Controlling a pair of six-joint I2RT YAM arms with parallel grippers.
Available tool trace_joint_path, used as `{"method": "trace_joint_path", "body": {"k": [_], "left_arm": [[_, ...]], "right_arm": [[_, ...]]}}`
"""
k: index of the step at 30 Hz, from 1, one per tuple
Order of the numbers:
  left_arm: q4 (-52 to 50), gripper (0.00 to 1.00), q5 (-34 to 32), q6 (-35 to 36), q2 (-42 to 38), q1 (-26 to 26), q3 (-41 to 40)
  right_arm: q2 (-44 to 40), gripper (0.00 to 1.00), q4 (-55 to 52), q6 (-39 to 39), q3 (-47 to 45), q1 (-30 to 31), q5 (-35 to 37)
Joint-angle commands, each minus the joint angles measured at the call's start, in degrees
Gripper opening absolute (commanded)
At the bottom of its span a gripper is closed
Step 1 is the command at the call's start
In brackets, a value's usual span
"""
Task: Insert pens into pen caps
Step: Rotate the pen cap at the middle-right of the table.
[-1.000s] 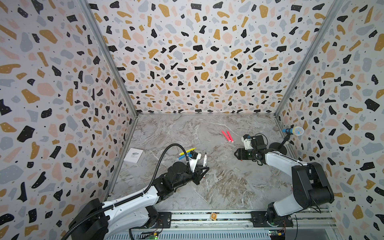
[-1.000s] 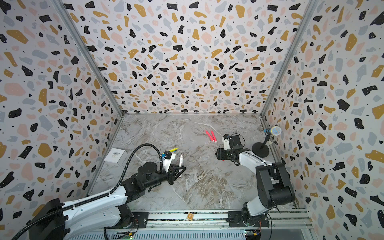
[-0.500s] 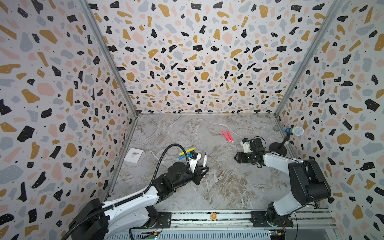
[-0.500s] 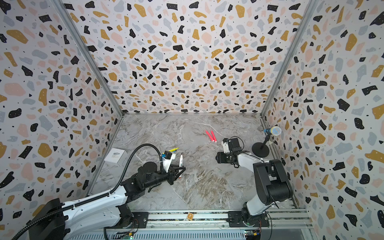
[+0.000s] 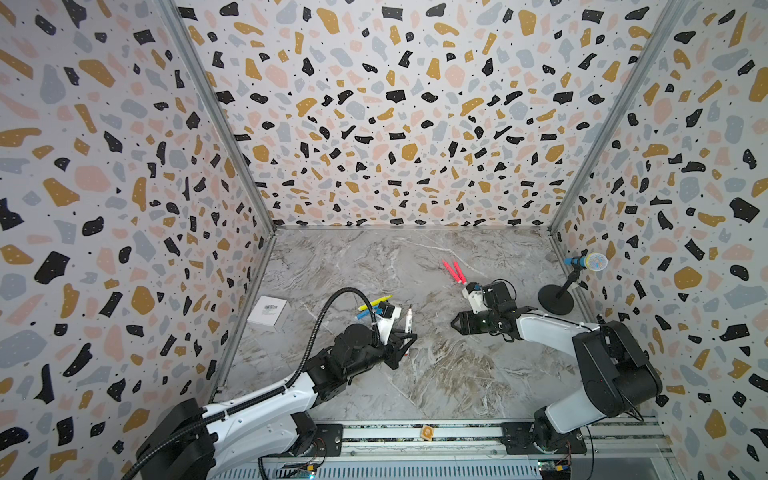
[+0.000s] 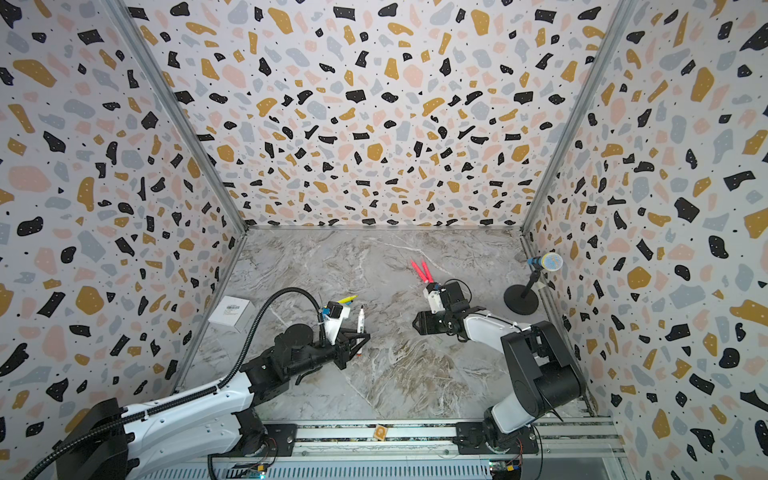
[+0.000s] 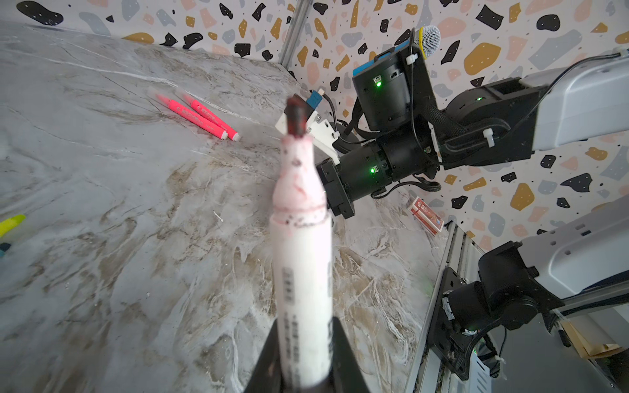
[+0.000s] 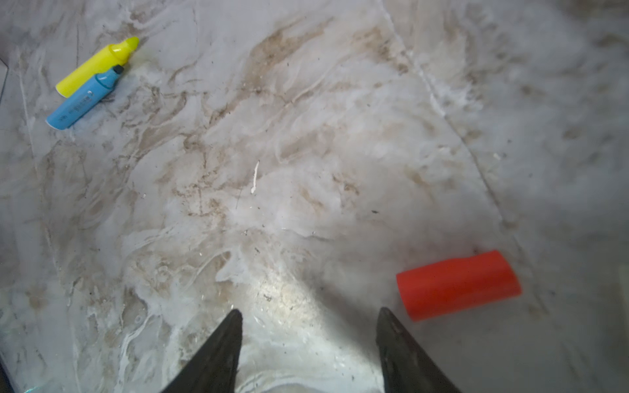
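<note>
Left claw is clamped on the white pen, whose dark tip is bare. Right claw stands apart and empty, just beside the red-orange cap lying on the desk. The yellow pen and blue pen lie touching, well apart from that cap.

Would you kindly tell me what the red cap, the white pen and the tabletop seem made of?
Red cap: probably plastic, matte, evenly coloured. White pen: likely smooth plastic with printed lettering, ink-stained. Tabletop: marble-look stone or laminate, undecidable; veined, with a glossy glare patch.
</note>
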Motion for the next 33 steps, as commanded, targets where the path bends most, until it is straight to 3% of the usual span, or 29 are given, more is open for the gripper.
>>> {"method": "trace_joint_path", "body": {"k": [1,12,33], "left_arm": [[1.1,0.00,-0.6,0.1,-1.5,0.3,-0.6],[-0.3,0.00,-1.0,0.5,-2.8,0.3,-0.5],[-0.4,0.00,-1.4,0.4,-3.7,0.3,-1.0]], "right_arm": [[-1.0,0.63,-2.1,-2.0,6.4,-0.4,1.2],[9.2,0.62,-4.1,-6.3,11.3,-3.9,1.7],[-0.7,0.63,-2.2,-2.5,-1.0,-3.1,6.2]]}}
